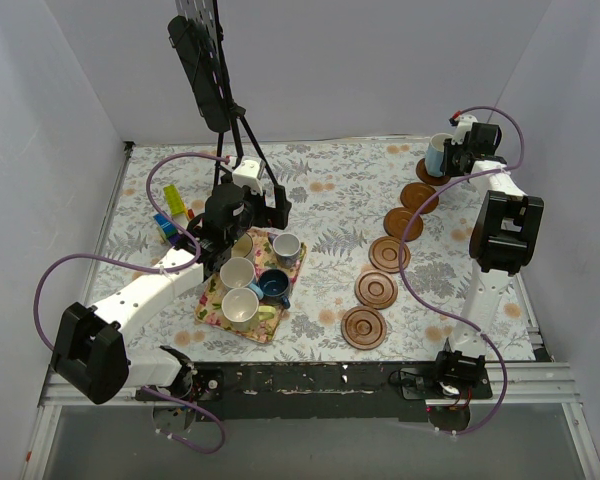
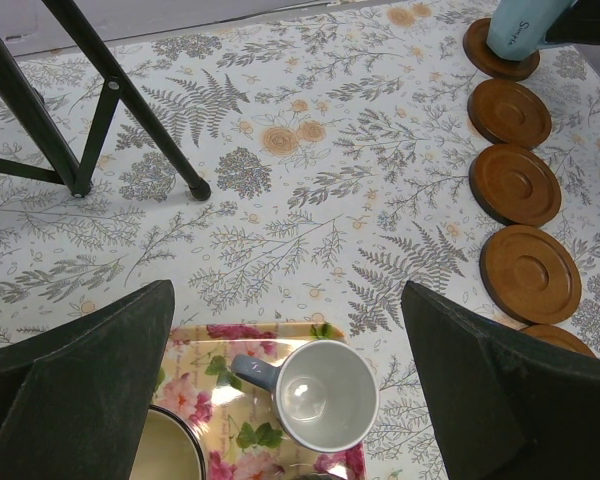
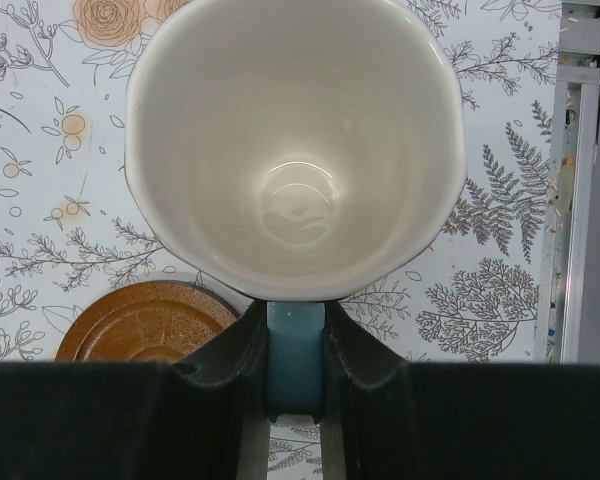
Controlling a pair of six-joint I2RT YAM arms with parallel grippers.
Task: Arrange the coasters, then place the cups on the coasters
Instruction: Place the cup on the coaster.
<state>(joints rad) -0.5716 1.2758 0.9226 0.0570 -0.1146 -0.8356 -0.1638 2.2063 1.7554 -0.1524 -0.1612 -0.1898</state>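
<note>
At the upper right of the overhead view the right jaws are narrowed on the handle of the light blue cup (image 1: 439, 154). The right wrist view shows that blue handle pinched between the two dark fingers (image 3: 230, 370), with the cup's pale inside facing the camera. The cup is upright over the farthest of the coasters (image 1: 388, 254), six brown discs running in a curved line from the lower centre-right of the tabletop (image 1: 330, 195) up to the upper right. Whether the cup rests on that last disc or hangs just above it I cannot tell. The other five discs are bare. The left jaws stand wide, with nothing between them, over the far end of the floral tray (image 1: 216, 312) at centre left. In the left wrist view the grey cup (image 2: 325, 395) sits between the spread fingers (image 2: 80, 380) and below them, with the rim of a cream cup (image 2: 165, 450) at the lower left edge. From above, the tray also carries a dark navy cup (image 1: 273, 286) and two more pale cups (image 1: 238, 272), close together. A black tripod (image 1: 208, 75) rises at the upper left, and toy blocks (image 1: 169, 216) lie left of the tray.
</note>
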